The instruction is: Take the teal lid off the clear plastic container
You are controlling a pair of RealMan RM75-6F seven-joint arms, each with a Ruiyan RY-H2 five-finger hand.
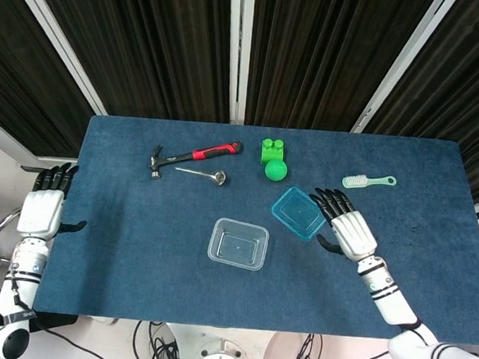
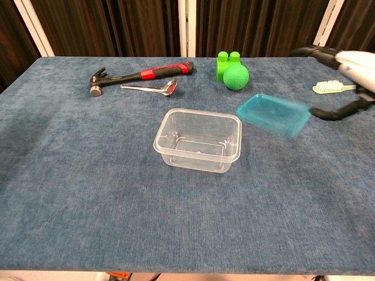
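Observation:
The clear plastic container (image 1: pixel 238 243) (image 2: pixel 198 140) stands uncovered near the table's middle. The teal lid (image 1: pixel 297 212) (image 2: pixel 273 115) is off it, just to its right, and looks blurred in the chest view. Whether the lid rests flat on the cloth I cannot tell. My right hand (image 1: pixel 349 230) (image 2: pixel 353 67) is to the right of the lid with fingers spread, holding nothing and apart from it. My left hand (image 1: pixel 42 207) hangs open beyond the table's left edge, seen only in the head view.
Along the back of the blue table (image 1: pixel 136 246) lie a red-handled hammer (image 1: pixel 196 155) (image 2: pixel 139 74) and a metal spoon (image 1: pixel 203 175) (image 2: pixel 149 88). A green block (image 1: pixel 272 149) (image 2: pixel 224 61), a green ball (image 1: pixel 276 170) (image 2: pixel 236 76) and a mint brush (image 1: pixel 368 181) (image 2: pixel 334 87) sit further right.

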